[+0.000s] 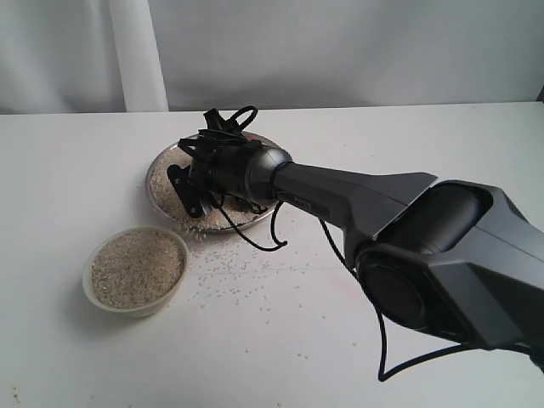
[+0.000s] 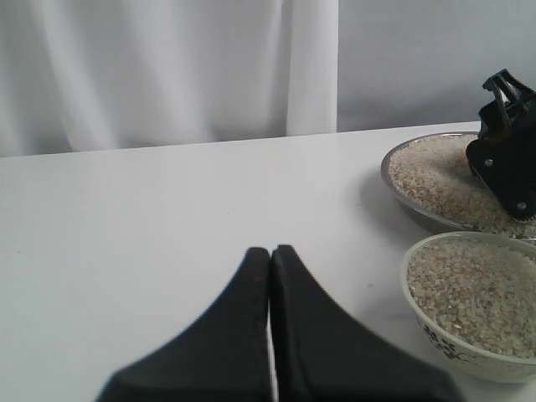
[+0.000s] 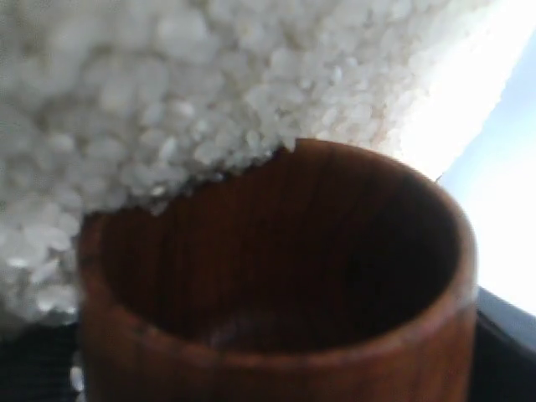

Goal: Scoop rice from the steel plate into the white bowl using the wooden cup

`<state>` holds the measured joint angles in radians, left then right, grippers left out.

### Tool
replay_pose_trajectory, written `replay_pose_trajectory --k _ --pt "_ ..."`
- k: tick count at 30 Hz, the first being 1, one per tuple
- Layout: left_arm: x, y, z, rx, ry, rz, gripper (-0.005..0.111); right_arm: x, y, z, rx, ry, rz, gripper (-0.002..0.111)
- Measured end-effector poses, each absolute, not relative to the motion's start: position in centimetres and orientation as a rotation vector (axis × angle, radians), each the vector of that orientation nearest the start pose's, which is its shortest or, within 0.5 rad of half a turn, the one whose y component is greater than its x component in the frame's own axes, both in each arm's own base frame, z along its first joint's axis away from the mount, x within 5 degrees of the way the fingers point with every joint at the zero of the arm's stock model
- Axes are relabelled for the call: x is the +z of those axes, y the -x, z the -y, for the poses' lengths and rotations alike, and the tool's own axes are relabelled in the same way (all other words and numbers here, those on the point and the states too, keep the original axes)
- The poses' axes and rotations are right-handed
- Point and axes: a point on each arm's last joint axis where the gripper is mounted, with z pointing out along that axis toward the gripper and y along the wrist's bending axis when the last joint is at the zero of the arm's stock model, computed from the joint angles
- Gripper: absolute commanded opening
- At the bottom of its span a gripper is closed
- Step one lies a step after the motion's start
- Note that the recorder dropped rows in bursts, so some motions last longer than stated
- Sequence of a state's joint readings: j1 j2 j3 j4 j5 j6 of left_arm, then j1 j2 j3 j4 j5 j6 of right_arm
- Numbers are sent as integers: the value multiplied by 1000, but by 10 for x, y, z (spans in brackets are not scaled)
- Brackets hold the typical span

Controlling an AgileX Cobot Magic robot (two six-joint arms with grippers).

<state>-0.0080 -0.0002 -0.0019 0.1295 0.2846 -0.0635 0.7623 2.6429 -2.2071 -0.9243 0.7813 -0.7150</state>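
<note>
There's the white bowl (image 1: pixel 119 304) nearly full, right gripper (image 1: pixel 189 194) pinching the empty wooden cup (image 3: pixel 276 335) into more rice (image 3: pixel 167 100)

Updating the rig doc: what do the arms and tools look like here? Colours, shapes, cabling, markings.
Right arm: matte dark grey, faceted shells around a round joint, narrowing to a smooth tube. Right tool: black, with thin black cables looping over it and one trailing under the arm. Left tool: two matte black wedge fingers tapering to tips. No markings legible.
</note>
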Motion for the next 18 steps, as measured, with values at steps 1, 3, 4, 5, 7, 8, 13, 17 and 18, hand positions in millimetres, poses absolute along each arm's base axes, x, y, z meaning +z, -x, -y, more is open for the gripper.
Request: replay_pose_trajectory --k 1,3,4,5,7,8,13,17,18 --pt "188 -55 -3 70 -34 -1764 0 101 -438 -348 -1034 2135 -1350 0" --pt "188 -55 -3 70 -34 -1764 0 100 -437 -349 -1026 2135 -1354 0" --pt "188 -55 -3 70 -34 -1764 0 100 -437 -349 -1021 2134 -1358 0" --pt "188 -55 -3 70 -34 -1764 0 100 -437 -349 -1012 2133 -1363 0" --pt "188 -55 -3 70 -34 -1764 0 99 -436 -349 -992 2131 -1372 0" --pt "188 -55 -3 70 -34 -1764 0 100 -436 -350 -982 2127 -1377 0" --pt "188 -55 -3 70 -34 -1764 0 101 -434 -355 -874 2086 -1423 0" --pt "188 -55 -3 70 -34 -1764 0 102 -432 -359 -789 2055 -1448 0" --pt "188 -55 -3 70 -34 -1764 0 102 -432 -360 -776 2050 -1452 0"
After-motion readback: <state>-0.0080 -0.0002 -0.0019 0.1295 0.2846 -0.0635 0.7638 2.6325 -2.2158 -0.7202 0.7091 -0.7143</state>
